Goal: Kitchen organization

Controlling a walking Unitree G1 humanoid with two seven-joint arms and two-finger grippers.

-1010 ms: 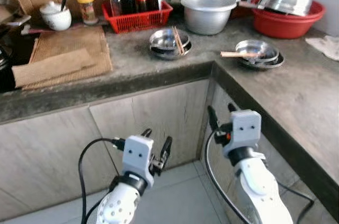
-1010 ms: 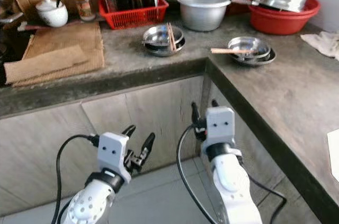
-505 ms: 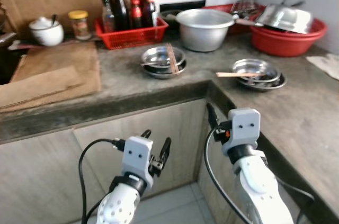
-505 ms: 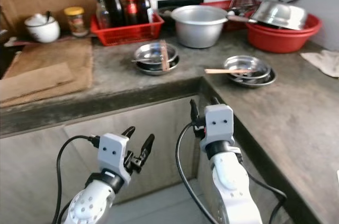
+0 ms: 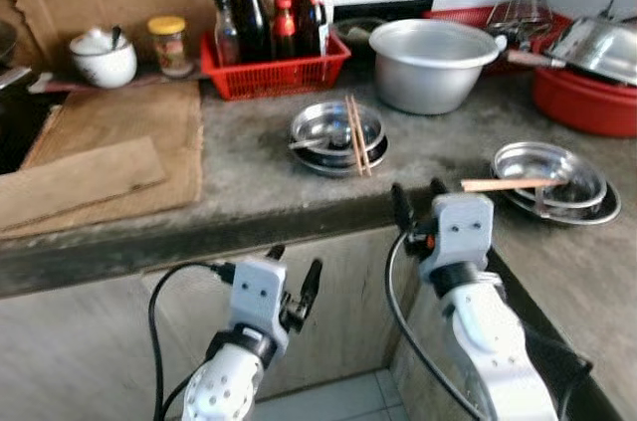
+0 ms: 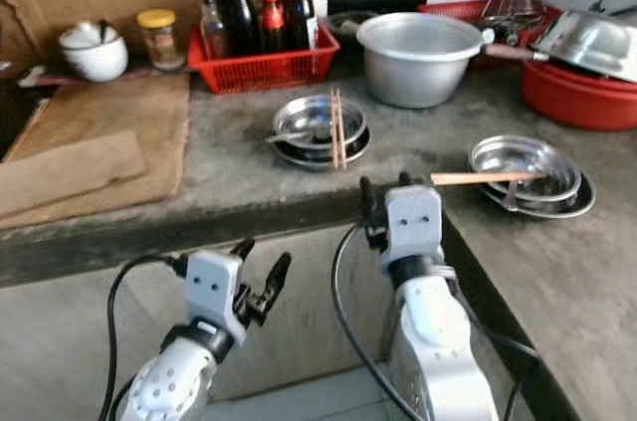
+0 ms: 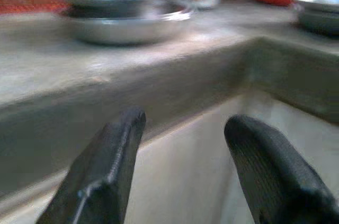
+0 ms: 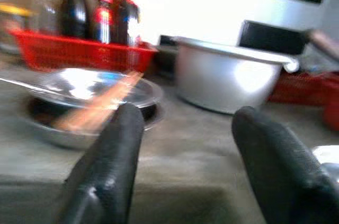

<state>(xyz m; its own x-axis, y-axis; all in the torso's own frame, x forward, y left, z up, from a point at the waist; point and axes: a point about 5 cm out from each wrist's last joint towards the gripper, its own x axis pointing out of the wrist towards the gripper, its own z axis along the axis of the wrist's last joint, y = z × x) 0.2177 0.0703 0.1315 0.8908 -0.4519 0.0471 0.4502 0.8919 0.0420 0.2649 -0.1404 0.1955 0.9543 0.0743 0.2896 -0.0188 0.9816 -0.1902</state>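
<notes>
On the grey L-shaped concrete counter (image 5: 249, 167) before me I log, by size: flat brown cardboard sheets (image 5: 100, 147) at the left; a large aluminium pot (image 5: 430, 65) at the back; a red plastic basin (image 5: 587, 103) at the far right holding a steel lid; a red plastic basket of dark sauce bottles (image 5: 274, 68) against the wall; stacked round steel bowls with wooden chopsticks laid across (image 5: 338, 137) near the counter's front edge; a second stack of steel dishes with one chopstick (image 5: 547, 177) to the right; a white lidded ceramic jar (image 5: 102, 55); a small yellow-capped jar (image 5: 169, 43). My right gripper (image 5: 418, 200) sits just above the counter edge, fingers spread, empty. My left gripper (image 5: 294, 267) hangs lower, before the cabinet door, fingers likewise apart.
</notes>
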